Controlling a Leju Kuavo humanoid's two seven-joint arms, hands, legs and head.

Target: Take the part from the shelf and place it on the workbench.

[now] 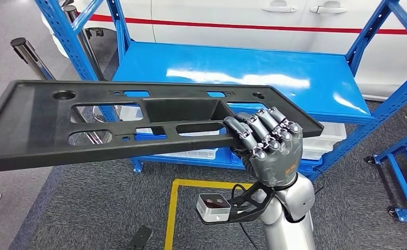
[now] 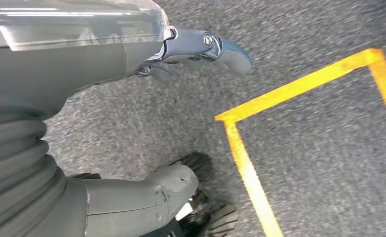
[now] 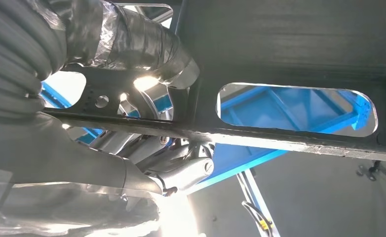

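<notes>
Silver and raised from below, the right arm ends in the right hand (image 1: 270,148), whose fingers (image 1: 257,130) curl over the near edge of the long black part (image 1: 113,122) beside its sunken middle pocket, gripping it. From the right wrist view the right hand (image 3: 146,158) clamps the same thin edge of the part (image 3: 289,44), thumb on one face and fingers on the other. Carried roughly level, the part hangs in the air in front of the blue shelf (image 1: 253,67), above the grey carpet (image 1: 87,208), and its left end runs out of the head view. Behind the shelf stands a white car body (image 1: 217,15) with a red stripe. A yellow floor line (image 1: 171,208) marks the carpet, and clear bins (image 1: 326,135) sit on the shelf's lower level, partly hidden by the part. In the left wrist view the left hand (image 2: 132,64) hangs over the carpet, fingers loosely extended and holding nothing, beside the yellow floor line (image 2: 250,173).
</notes>
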